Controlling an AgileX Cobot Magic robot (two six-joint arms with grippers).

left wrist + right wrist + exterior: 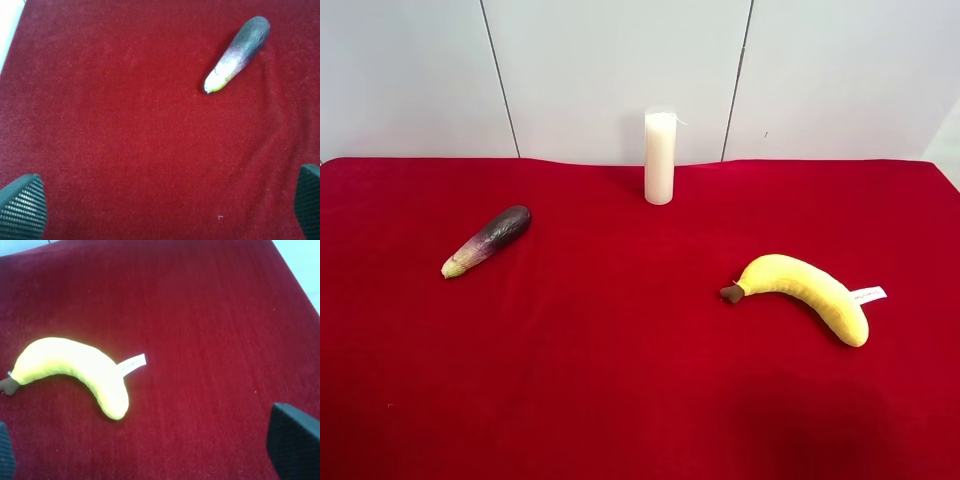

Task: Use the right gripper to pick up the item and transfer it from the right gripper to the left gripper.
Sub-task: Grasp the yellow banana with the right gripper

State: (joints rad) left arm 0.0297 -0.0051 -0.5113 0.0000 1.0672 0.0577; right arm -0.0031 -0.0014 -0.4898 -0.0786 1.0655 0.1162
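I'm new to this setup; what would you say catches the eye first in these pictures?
The yellow plush banana lies curved on the red cloth at the exterior high view's right, the brightest thing there. A white candle stands upright at the cloth's far edge, and a purple eggplant lies at the view's left.

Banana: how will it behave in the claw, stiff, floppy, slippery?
Likely soft and light: the banana has a fabric tag, so looks plush. Ends may sag if pinched midway. Curved and lying flat on the cloth, it probably won't roll.
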